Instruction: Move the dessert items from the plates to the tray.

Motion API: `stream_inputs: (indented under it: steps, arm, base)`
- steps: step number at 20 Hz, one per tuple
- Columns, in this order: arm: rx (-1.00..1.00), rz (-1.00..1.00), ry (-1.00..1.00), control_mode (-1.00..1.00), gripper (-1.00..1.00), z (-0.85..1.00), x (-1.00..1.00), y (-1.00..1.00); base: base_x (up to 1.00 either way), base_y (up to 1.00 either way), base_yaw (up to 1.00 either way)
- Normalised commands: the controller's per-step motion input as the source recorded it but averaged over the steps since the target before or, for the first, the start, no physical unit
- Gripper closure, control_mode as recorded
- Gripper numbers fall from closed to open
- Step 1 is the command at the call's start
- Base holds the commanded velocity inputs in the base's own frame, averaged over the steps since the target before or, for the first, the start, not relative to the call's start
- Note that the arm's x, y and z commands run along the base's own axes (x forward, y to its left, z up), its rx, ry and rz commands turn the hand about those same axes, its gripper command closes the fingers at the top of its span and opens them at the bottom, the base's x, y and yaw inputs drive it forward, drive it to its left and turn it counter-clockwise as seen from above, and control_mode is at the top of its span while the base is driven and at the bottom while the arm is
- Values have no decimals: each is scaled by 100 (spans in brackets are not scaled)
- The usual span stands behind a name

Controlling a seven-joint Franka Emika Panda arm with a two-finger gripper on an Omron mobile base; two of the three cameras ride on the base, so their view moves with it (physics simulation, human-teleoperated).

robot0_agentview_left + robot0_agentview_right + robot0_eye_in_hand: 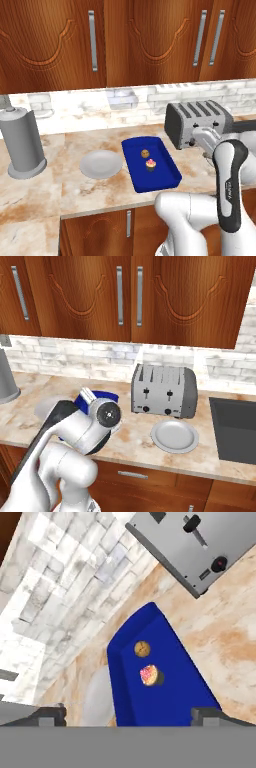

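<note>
Dessert items lie inside the blue tray (140, 172) near the desk's (90, 195) front edge: the tan ball pastry (145, 153) toward its back, the pink-frosted cupcake (150, 164) just in front. Left of the tray sits a bare grey plate (101, 164); another plate (175, 436) rests before the toaster (164, 391). Above the tray, the end effector (127, 714) has its fingertips (50, 714) spread wide apart, holding nothing.
</note>
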Motion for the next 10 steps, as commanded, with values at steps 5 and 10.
stream_inputs:
  steps: [5,10]
  arm:
    - [0,26,-13,-100,-100,44,-100,69]
    - [0,32,0,-100,-100,40,-100,79]
  base:
    - [0,0,0]
    - [0,0,0]
